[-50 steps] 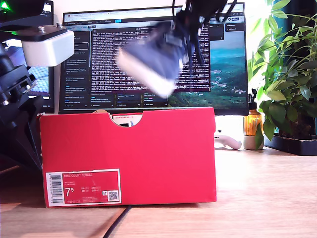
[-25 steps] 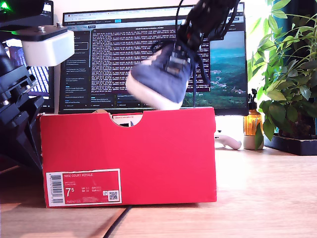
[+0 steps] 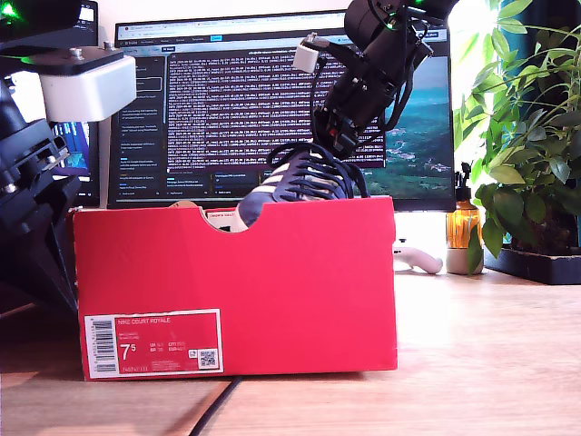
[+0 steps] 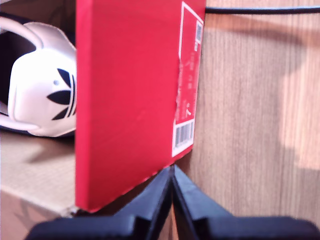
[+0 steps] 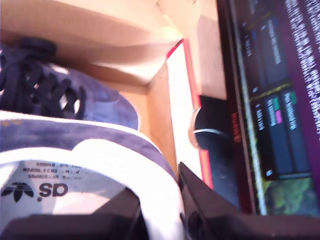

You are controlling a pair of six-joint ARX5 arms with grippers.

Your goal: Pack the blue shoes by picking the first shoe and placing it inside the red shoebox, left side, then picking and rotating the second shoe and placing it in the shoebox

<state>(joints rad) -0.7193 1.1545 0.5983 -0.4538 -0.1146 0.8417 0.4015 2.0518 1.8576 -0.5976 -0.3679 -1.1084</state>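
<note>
My first pincer is shut with nothing in it. It hangs just outside the red shoebox, at the exterior view's left end, above the wooden table. In the first wrist view, one blue shoe lies inside the box, and its white heel shows. The box stands on the table in front of a monitor. Toward the exterior view's right, my second pincer holds the second blue shoe by its heel rim. That shoe is partly down in the box, with its laces above the top edge.
</note>
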